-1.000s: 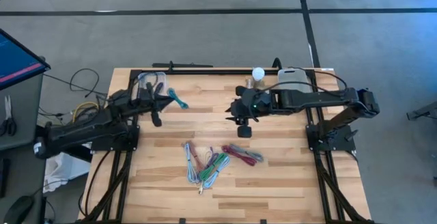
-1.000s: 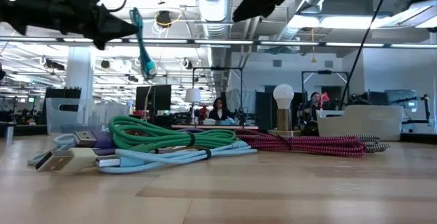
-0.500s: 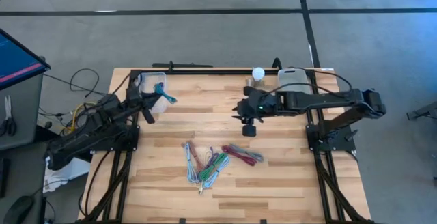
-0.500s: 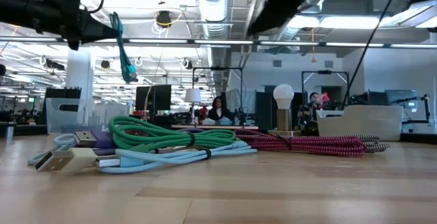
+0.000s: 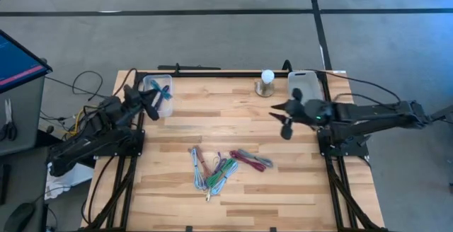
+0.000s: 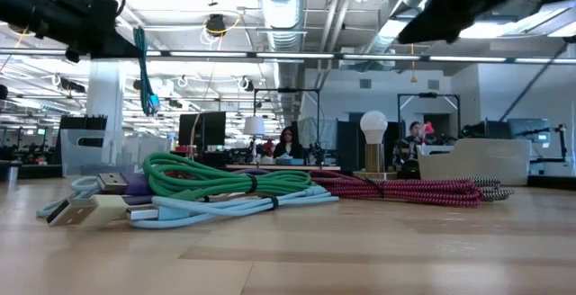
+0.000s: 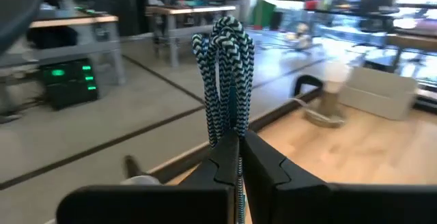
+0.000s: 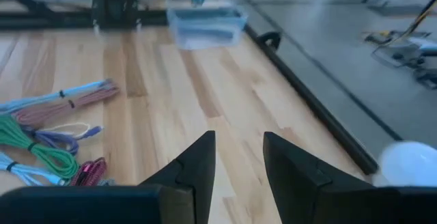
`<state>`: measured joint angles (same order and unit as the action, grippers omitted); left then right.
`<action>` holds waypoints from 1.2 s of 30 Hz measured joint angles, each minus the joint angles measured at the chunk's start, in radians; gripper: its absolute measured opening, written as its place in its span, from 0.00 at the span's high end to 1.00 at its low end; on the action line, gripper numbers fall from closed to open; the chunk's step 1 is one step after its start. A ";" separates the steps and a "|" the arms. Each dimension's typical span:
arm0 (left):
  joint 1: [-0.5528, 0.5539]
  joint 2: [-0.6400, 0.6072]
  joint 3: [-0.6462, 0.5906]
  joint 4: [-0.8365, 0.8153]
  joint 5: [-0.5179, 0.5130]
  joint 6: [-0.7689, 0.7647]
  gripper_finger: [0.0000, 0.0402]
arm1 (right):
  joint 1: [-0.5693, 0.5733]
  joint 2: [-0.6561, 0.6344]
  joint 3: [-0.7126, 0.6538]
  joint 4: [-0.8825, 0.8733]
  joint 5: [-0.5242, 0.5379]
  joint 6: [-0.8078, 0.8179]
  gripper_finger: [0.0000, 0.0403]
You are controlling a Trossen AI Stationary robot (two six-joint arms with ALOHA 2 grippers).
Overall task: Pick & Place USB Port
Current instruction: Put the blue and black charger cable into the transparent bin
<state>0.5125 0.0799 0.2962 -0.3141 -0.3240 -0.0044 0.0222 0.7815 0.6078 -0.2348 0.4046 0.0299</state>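
Observation:
My left gripper (image 5: 154,102) is over the table's far left corner, shut on a teal-and-black braided cable bundle (image 5: 165,95). The bundle hangs in the air (image 6: 144,72) above a clear plastic bin (image 5: 157,86). In the left wrist view it stands out past my fingertips (image 7: 224,60). My right gripper (image 5: 283,121) is open and empty, raised near the table's right edge, and its two fingers show apart (image 8: 239,159). A pile of coiled USB cables (image 5: 221,165) in green, light blue, purple and red lies on the table's middle (image 6: 225,192). My left gripper pinches the braided cable bundle between its two fingers (image 7: 263,166), at the bundle's end nearest the fingers (image 7: 231,130). Several strands of the coil lie in the pinch. The bundle is lifted clear and dangles below the fingers in the low view (image 6: 142,48).
A white container (image 5: 304,84) and a light bulb on a stand (image 5: 267,81) sit at the far edge. The clear bin also shows far off in the right wrist view (image 8: 205,24). Bare wood lies between the cable pile and both arms. Black frame rails line the table's edges.
My left gripper has carried the braided cable toward the far left corner, from beside the bin to over it, the bundle swinging below. My right arm has drawn back from the table's middle toward the right edge.

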 joint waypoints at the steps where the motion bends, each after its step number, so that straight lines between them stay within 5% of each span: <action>1: 0.000 0.000 0.000 -0.001 -0.031 0.000 0.98 | 0.013 -0.044 -0.028 -0.001 0.025 0.010 0.71; 7: 0.000 0.007 0.000 -0.030 -0.195 -0.055 0.98 | 0.082 -0.263 -0.172 -0.011 0.127 0.081 0.71; 14: 0.000 0.123 0.000 -0.053 -0.222 -0.194 0.98 | 0.117 -0.404 -0.299 -0.020 0.151 0.178 0.71; 24: 0.001 0.366 0.000 -0.061 -0.263 -0.316 0.98 | 0.124 -0.435 -0.338 -0.018 0.151 0.181 0.71; 36: 0.001 0.445 0.000 -0.059 -0.290 -0.397 0.94 | 0.124 -0.435 -0.338 -0.018 0.151 0.181 0.71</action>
<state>0.5133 0.5247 0.2966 -0.3731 -0.6141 -0.4014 0.1459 0.3462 0.2695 -0.2527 0.5556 0.2111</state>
